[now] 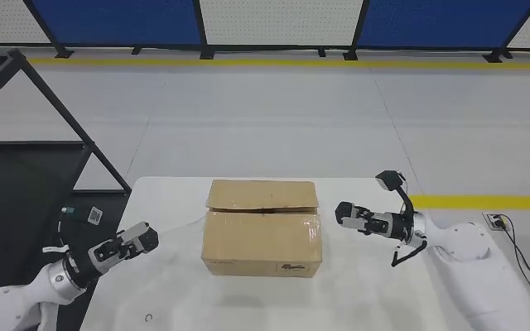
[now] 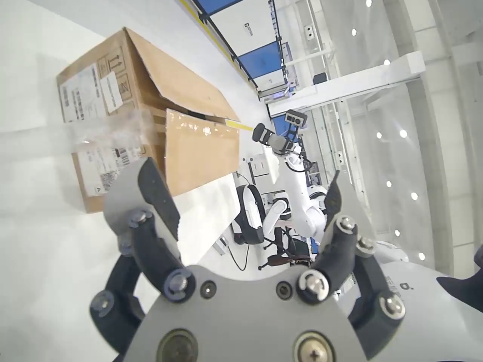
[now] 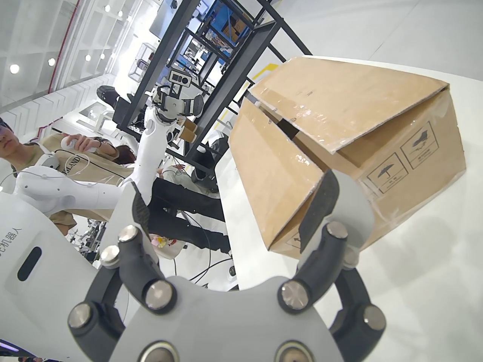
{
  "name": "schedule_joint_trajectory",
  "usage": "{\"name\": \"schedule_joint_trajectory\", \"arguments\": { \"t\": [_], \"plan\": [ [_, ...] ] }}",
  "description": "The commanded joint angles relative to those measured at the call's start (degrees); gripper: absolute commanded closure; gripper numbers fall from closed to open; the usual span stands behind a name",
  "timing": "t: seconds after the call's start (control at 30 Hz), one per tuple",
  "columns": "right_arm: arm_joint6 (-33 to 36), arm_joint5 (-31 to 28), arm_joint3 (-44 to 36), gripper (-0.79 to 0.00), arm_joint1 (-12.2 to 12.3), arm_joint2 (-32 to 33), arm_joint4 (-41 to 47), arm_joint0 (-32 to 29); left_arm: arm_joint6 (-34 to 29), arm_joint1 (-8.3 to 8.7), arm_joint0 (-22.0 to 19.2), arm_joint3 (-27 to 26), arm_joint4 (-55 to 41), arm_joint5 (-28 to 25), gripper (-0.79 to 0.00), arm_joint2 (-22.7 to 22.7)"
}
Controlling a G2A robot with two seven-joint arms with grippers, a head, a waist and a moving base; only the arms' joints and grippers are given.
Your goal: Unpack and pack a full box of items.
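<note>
Box [image 1: 262,227] sits central on worktop [image 1: 166,285], top flaps [image 1: 262,195] ajar at the seam, left hand [image 1: 142,239] and right hand [image 1: 342,213] released and empty either side, clear of it; best get under a raised flap edge and fold it outward without shoving the box.

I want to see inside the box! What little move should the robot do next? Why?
Probably move the right pincer to the box and lift its top flap. The flaps are nearly shut, with a gap between. Both pincers are open and off the box; the left pincer is farther.
</note>
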Motion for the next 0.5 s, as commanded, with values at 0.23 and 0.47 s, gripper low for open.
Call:
{"name": "schedule_joint_trajectory", "arguments": {
  "t": [0.23, 0.47],
  "plan": [
    [-2.36, 4.61, 2.75, -0.785, -0.66, -2.68, 1.95, 0.12, 3.49, 0.19, -0.96, 1.61, -3.49, 6.68, -0.785, 1.54],
    [0.94, 4.47, 8.56, -0.785, -1.75, -6.07, 5.65, 3.51, -0.14, 1.14, -3.06, 3.99, -3.74, 11.23, -0.785, 2.48]
  ]
}}
